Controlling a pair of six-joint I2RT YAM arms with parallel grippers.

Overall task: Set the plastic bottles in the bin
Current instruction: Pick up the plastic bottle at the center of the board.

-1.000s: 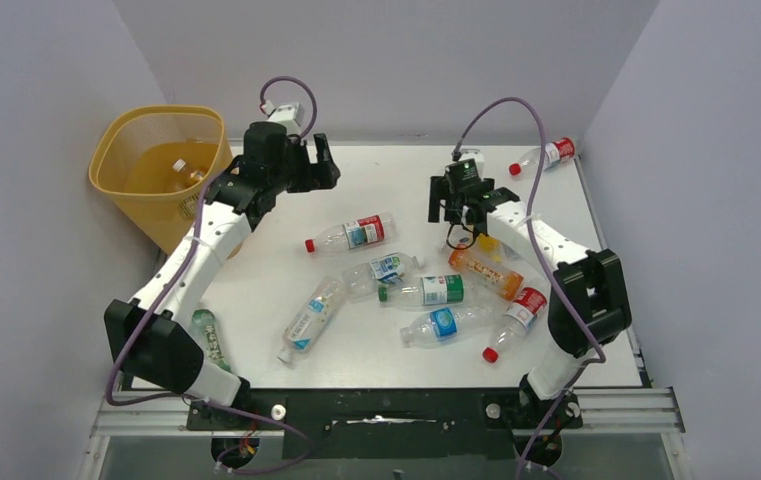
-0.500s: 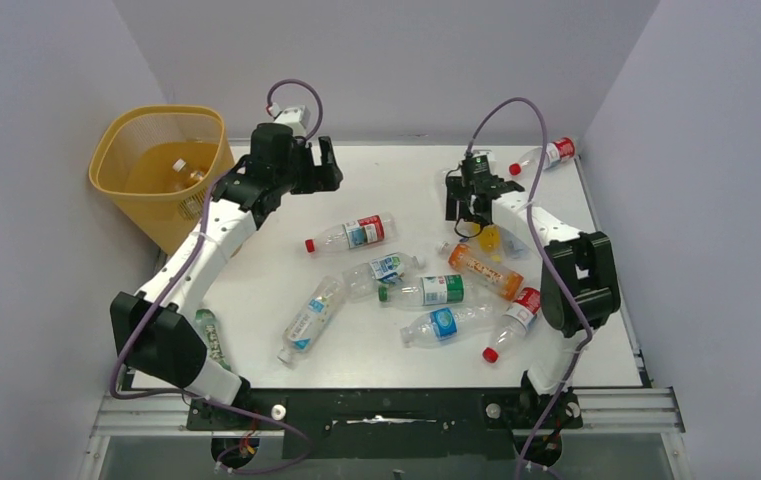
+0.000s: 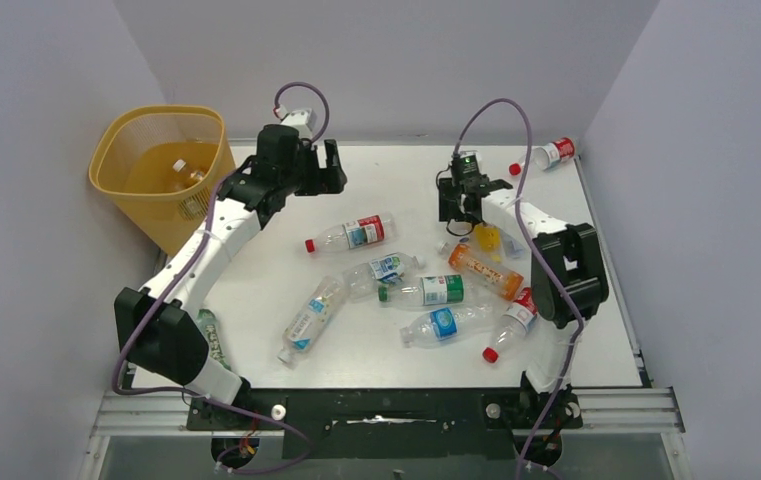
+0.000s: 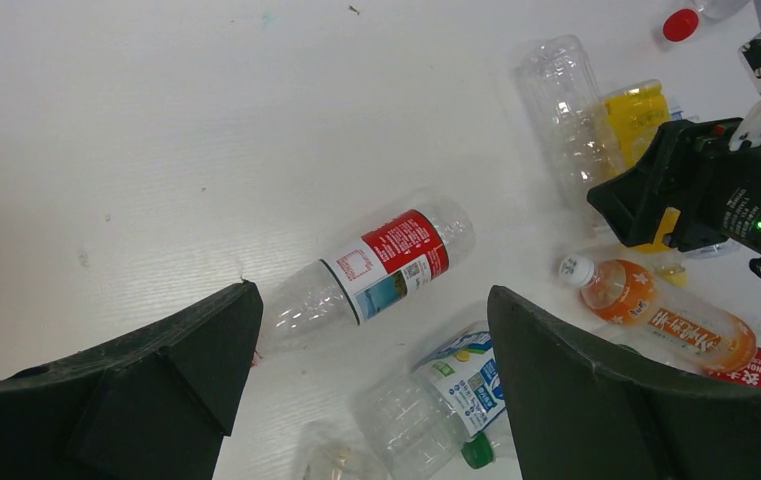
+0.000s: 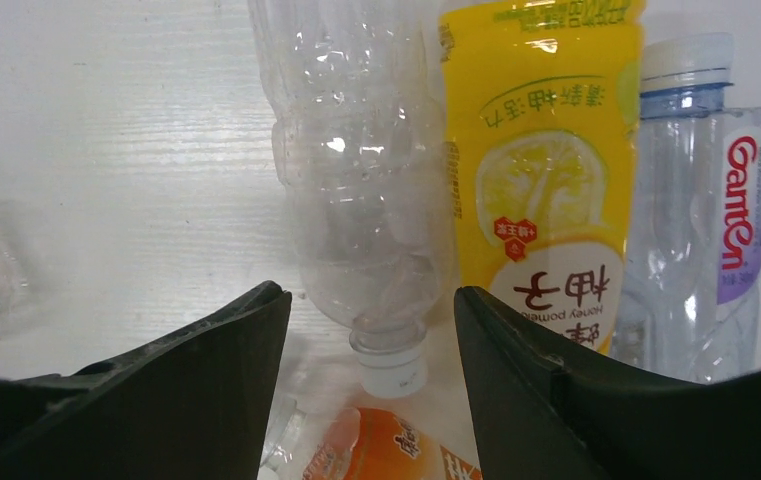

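Where the right gripper (image 5: pixel 371 295) reaches down to the table (image 3: pixel 396 170), its fingers are partly drawn in, one on either side of the neck end of a clear bottle (image 5: pixel 356 180) with no label. Whether they press on it cannot be told.

- Yellow bottle (image 5: pixel 541 170): lying alongside the clear one, just outside one finger.
- Ganten bottle (image 5: pixel 696 230): clear with a pale cap, next past the yellow one, farther out from the same finger.
- Orange bottle (image 5: pixel 386 450): its top is just under the hand, near the clear bottle's white cap.

Left gripper (image 4: pixel 371 295): fingers spread wide with nothing between them, held above the table.

- Red-labelled bottle (image 4: pixel 386 255): on its side on the table below and ahead of the left fingers.
- Green-capped bottle (image 4: pixel 446 400): nearer in, under the same hand.
- Bin (image 3: pixel 116 140): yellow-orange, upright off the table's edge, behind the left hand's wrist and well apart from the fingers, with binned bottles (image 3: pixel 184 172) at its bottom.
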